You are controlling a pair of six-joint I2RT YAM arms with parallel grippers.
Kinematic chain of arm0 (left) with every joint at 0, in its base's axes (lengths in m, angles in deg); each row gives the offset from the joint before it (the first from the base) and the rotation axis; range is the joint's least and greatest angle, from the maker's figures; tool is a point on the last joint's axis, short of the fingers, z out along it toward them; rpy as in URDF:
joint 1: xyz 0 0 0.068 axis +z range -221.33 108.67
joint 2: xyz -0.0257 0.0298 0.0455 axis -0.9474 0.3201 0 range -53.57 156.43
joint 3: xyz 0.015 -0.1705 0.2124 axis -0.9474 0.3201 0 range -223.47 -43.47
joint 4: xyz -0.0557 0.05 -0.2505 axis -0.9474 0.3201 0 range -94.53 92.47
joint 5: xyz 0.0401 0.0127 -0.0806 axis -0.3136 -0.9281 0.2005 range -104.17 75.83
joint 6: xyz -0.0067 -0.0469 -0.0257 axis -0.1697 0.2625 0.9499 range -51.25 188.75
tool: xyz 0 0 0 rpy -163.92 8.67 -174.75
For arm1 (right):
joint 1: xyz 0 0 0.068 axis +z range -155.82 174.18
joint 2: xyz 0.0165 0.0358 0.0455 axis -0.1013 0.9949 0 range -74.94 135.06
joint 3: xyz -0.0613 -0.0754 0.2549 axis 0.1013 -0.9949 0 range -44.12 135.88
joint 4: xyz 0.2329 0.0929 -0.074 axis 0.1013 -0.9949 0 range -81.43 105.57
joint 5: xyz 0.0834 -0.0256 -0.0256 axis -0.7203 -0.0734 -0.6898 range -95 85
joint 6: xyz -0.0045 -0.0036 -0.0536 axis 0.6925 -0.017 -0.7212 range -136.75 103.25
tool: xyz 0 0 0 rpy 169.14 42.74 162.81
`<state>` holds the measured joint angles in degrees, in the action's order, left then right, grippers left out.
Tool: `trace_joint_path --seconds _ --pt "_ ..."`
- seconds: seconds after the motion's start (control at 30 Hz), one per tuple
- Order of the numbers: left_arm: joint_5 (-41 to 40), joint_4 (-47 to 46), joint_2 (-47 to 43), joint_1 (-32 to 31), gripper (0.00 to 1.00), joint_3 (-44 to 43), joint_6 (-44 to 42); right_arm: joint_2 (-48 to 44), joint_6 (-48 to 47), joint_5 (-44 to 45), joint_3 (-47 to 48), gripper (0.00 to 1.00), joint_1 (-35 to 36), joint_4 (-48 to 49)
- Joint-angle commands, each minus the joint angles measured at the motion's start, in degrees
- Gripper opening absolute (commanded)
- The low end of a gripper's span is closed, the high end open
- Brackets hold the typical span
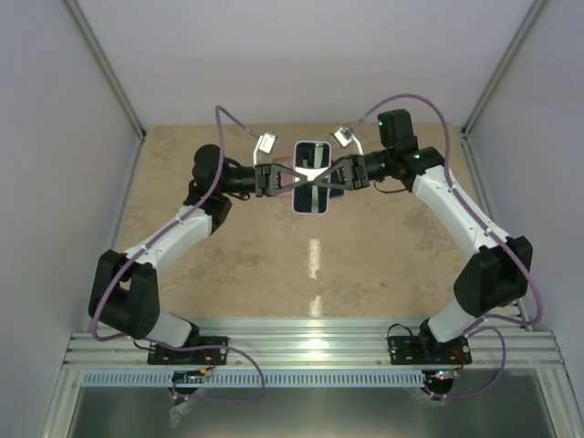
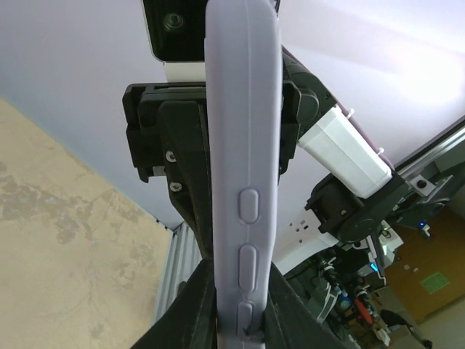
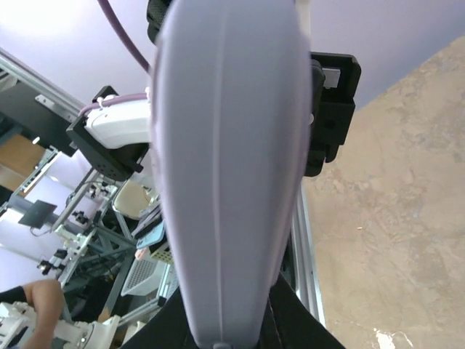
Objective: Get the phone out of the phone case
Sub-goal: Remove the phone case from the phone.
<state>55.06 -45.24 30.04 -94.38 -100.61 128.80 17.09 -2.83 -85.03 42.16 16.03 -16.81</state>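
Observation:
The phone [image 1: 311, 157] lies screen-up in its lavender phone case [image 1: 311, 209], held in the air above the far middle of the table. My left gripper [image 1: 296, 179] comes in from the left and is shut on the case's left edge. My right gripper [image 1: 328, 178] comes in from the right, shut on the opposite edge. In the left wrist view the case's edge with its side buttons [image 2: 245, 203] runs up from between my left gripper [image 2: 244, 323] fingers. The right wrist view shows the smooth case edge [image 3: 225, 160] pinched in my right gripper [image 3: 225, 331].
The beige table [image 1: 310, 274] lies below the held phone. Pale walls close in the left, right and back sides. A metal rail [image 1: 310, 342] carrying both arm bases runs along the near edge. Each wrist view shows the other gripper's black body [image 2: 167, 138] behind the case.

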Motion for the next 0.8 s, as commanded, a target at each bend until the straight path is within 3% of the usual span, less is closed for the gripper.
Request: trace_joint_path --seconds 0.0,0.03,0.13,0.2,0.4,0.5,0.77 --pt "-1.00 4.01 -1.17 -0.07 0.00 -1.36 -4.27 0.62 -0.55 -1.46 1.53 0.01 0.57 1.82" --pt "-1.11 6.05 -1.29 -0.06 0.04 -1.66 -5.96 0.63 -0.22 -1.71 1.63 0.01 0.49 2.02" --pt "-0.16 12.17 -1.73 0.08 0.49 -2.71 -11.11 0.76 1.24 -2.92 1.83 0.01 -0.40 3.01" --pt "1.40 16.77 -2.49 0.75 0.60 -2.90 -15.25 0.71 2.47 -4.38 2.02 0.01 -1.69 3.64" --pt "2.85 37.54 -9.92 1.61 0.56 0.22 -37.14 -0.42 2.92 -6.01 2.08 0.00 -3.86 3.38" --pt "0.19 38.57 -11.45 1.62 0.46 2.13 -39.19 -0.98 3.24 -6.37 1.58 0.01 -3.87 3.87" --pt "-2.51 36.77 -9.37 0.25 0.36 1.22 -38.14 -2.00 4.72 -6.28 1.30 0.00 -3.87 5.22"
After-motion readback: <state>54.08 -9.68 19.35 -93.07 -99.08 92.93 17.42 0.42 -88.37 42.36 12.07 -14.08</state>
